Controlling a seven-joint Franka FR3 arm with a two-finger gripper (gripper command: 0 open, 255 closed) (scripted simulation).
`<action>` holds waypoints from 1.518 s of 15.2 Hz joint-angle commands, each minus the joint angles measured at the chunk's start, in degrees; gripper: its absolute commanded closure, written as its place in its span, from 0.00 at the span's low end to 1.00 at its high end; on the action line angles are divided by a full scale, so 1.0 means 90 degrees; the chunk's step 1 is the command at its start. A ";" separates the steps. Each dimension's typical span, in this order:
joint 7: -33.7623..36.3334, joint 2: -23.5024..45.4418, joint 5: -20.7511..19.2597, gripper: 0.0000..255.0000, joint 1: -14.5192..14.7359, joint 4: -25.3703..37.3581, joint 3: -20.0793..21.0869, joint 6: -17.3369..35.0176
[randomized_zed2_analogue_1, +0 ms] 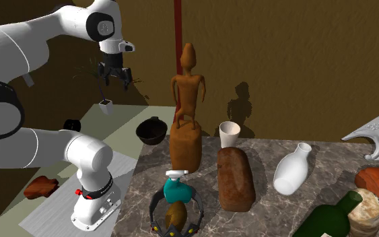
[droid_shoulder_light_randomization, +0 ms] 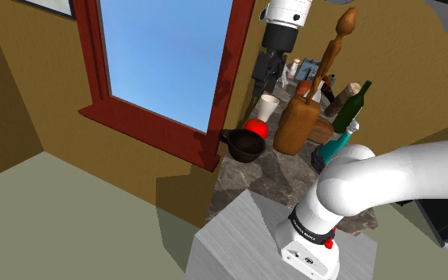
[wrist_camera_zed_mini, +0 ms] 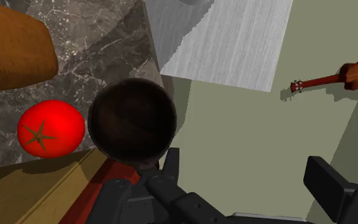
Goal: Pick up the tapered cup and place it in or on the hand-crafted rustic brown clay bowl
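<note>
The tapered cup (randomized_zed2_analogue_1: pixel 229 133) is plain white and stands upright on the marble counter (randomized_zed2_analogue_1: pixel 275 202), beside the tall wooden figure (randomized_zed2_analogue_1: pixel 188 101). In the shoulder view the cup (droid_shoulder_light_randomization: pixel 267 107) sits just behind a red tomato (droid_shoulder_light_randomization: pixel 255 126). The dark brown bowl (randomized_zed2_analogue_1: pixel 151 131) rests at the counter's corner and is empty (wrist_camera_zed_mini: pixel 131 118). My gripper (randomized_zed2_analogue_1: pixel 114 73) hangs high above the floor, off the counter's edge and apart from bowl and cup. Its fingers (wrist_camera_zed_mini: pixel 171 162) stand wide apart with nothing between them, so it is open (wrist_camera_zed_mini: pixel 247 175). The shoulder view shows the gripper (droid_shoulder_light_randomization: pixel 271 73) near the top.
The counter also holds a brown loaf (randomized_zed2_analogue_1: pixel 235 176), a white vase (randomized_zed2_analogue_1: pixel 292 168), a teal spray bottle (randomized_zed2_analogue_1: pixel 176 188), a green bottle (randomized_zed2_analogue_1: pixel 329 219) and a jar (randomized_zed2_analogue_1: pixel 366 209). A small guitar (wrist_camera_zed_mini: pixel 336 76) lies on the floor. The grey stand (wrist_camera_zed_mini: pixel 228 44) adjoins the counter.
</note>
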 commanded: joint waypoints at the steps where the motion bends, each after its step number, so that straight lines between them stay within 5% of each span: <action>1: 0.0000 0.0000 0.0000 0.00 0.0000 0.0000 0.0000 0.0000; 14: -0.2002 0.0967 -0.1063 0.00 -0.0543 -0.0182 -0.1720 0.1293; 23: -0.3418 0.2405 -0.1209 0.00 -0.0716 0.0471 -0.2903 0.2200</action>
